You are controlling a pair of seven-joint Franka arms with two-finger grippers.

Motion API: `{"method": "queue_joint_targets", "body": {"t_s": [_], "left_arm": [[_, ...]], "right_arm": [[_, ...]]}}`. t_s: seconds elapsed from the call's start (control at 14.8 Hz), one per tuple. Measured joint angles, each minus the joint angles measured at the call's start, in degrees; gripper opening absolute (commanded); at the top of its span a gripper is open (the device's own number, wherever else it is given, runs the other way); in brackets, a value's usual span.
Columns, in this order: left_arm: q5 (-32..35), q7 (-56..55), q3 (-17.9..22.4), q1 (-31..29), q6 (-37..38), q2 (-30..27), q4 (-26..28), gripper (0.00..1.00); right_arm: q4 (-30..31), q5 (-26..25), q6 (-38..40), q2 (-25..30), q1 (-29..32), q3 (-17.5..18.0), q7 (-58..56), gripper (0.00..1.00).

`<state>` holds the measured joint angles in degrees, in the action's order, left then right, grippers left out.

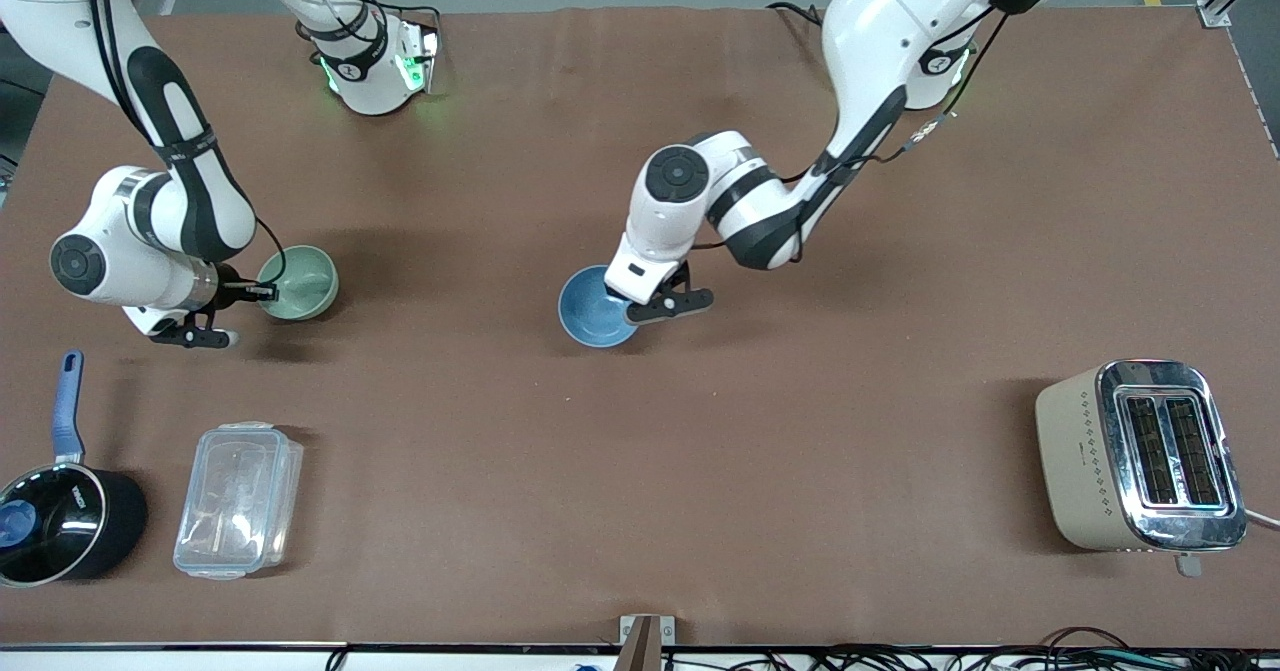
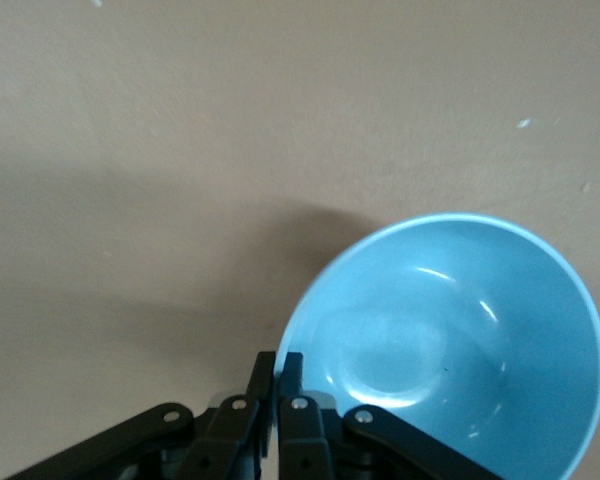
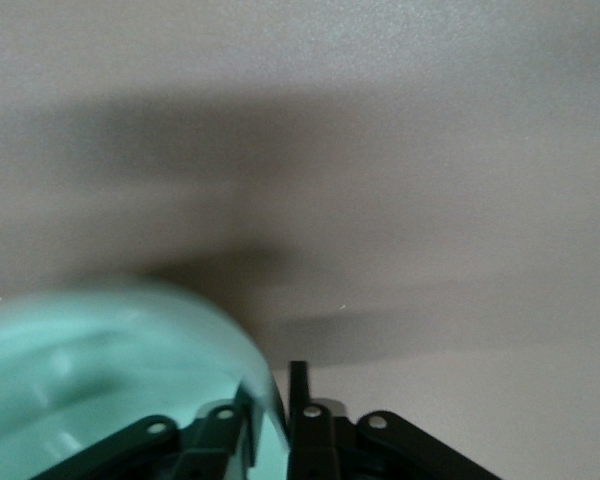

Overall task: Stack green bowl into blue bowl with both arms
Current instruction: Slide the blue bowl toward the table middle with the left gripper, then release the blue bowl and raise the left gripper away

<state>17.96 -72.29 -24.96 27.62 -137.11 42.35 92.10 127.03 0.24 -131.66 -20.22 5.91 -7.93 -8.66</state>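
The blue bowl is held upright just above the table, near the middle. My left gripper is shut on its rim at the side toward the left arm's end. In the left wrist view one finger is inside the blue bowl and one outside, and the gripper pinches the wall. The green bowl sits toward the right arm's end of the table. My right gripper is at its rim. In the right wrist view the gripper straddles the rim of the green bowl, with a gap still between its fingers.
A black saucepan with a blue handle and a clear plastic container lie nearer the front camera than the green bowl. A beige toaster stands toward the left arm's end, near the front edge.
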Motion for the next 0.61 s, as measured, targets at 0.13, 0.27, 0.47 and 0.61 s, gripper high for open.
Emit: {"method": "queue_joint_targets", "body": {"t_s": [0.13, 0.27, 0.47, 0.61], "left_arm": [[0.23, -0.43, 0.64, 1.03, 0.0, 1.17, -0.89, 0.27], [0.23, -1.31, 0.79, 0.92, 0.0, 1.27, -1.15, 0.74], [0.24, -2.32, 1.02, 0.61, -0.01, 1.22, -2.4, 1.0], [0.33, -2.32, 1.24, -0.36, 1.55, 0.37, -4.5, 1.0]], "right_arm": [[-0.67, 0.08, 1.67, 0.9, -0.07, 0.16, -0.08, 0.04], [-2.96, 0.08, 5.38, 1.08, -0.14, 0.18, -0.08, 0.04], [-8.8, 0.12, 13.07, 1.4, -0.98, 0.27, 0.03, 0.04], [-13.15, 1.51, 18.2, 1.75, -2.74, 0.33, 1.41, 0.04]]}}
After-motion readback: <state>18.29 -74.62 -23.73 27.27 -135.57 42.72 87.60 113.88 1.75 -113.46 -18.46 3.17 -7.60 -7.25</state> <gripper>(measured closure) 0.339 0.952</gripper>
